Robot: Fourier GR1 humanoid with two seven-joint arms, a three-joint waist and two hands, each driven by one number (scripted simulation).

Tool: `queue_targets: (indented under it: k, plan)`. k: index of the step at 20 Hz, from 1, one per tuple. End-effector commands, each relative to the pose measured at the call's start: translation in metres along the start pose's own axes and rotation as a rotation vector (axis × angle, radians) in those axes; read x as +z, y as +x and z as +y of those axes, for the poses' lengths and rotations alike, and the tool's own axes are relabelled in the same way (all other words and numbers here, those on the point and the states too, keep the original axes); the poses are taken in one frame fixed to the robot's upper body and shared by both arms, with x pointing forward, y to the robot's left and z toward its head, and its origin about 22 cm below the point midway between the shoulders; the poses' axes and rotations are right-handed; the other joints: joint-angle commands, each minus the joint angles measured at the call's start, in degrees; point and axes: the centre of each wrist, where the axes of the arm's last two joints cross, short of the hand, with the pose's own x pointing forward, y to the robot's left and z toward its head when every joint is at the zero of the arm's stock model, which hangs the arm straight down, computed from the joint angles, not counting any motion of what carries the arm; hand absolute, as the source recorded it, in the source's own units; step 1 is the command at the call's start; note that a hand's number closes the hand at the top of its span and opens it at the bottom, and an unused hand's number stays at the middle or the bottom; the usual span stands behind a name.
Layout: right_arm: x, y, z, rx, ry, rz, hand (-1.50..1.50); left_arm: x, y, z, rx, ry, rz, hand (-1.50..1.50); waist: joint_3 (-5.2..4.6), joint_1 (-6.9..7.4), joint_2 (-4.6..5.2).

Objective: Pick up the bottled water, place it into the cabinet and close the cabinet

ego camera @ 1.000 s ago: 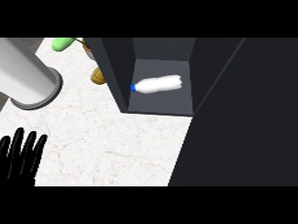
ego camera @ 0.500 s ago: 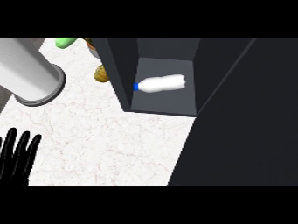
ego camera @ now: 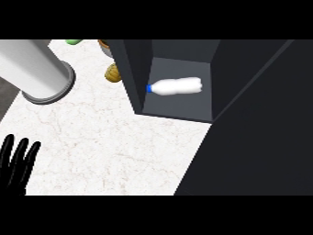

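The bottled water [ego camera: 175, 86], white with a blue cap pointing left, lies on its side on the floor of the dark cabinet [ego camera: 179, 108]. The cabinet door [ego camera: 267, 133] is a large dark panel filling the right of the view and hides part of the cabinet's opening. My left hand [ego camera: 8, 165] rests open, fingers up, at the lower left edge, far from the bottle. My right hand does not show.
A tall grey cylinder [ego camera: 26, 69] stands at the upper left on the white marbled counter [ego camera: 104, 147]. A brown object [ego camera: 114, 72] and a green one [ego camera: 73, 41] sit behind the cabinet's left wall. Dark floor lies beyond the counter's left edge.
The view has shifted, so the cabinet and cylinder sit slightly higher and further right in frame. My left hand has slid toward the lower left corner. The bottle lies unchanged inside the cabinet.
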Motion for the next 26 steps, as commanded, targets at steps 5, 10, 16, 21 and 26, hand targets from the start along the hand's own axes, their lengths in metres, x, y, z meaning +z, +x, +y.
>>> queue_targets:
  k: [5,10,16,21,26]
  plan:
    - [-0.043,-0.038,0.017,-0.421,0.127,0.036,1.50,-0.006,0.005,-0.003,0.024,-0.058,-0.022,-1.50,0.08,3.68,1.69]
    - [-0.032,-0.040,-0.003,-0.497,-0.090,-0.003,1.50,-0.002,0.006,0.004,0.014,-0.047,-0.009,-1.50,0.20,0.80,0.57]
    - [-0.012,-0.046,-0.022,-0.483,-0.349,-0.008,1.50,-0.001,0.007,0.011,-0.002,-0.001,-0.019,-1.50,0.21,-1.16,0.63]
    - [-0.012,-0.057,-0.041,-0.503,-0.477,-0.014,1.50,0.003,0.003,0.011,0.020,-0.009,-0.009,-1.50,0.22,-0.16,0.91]
    - [-0.039,-0.070,-0.078,-0.508,-0.589,0.003,1.50,0.002,0.002,0.013,0.025,-0.036,0.011,-1.50,0.40,1.18,0.73]
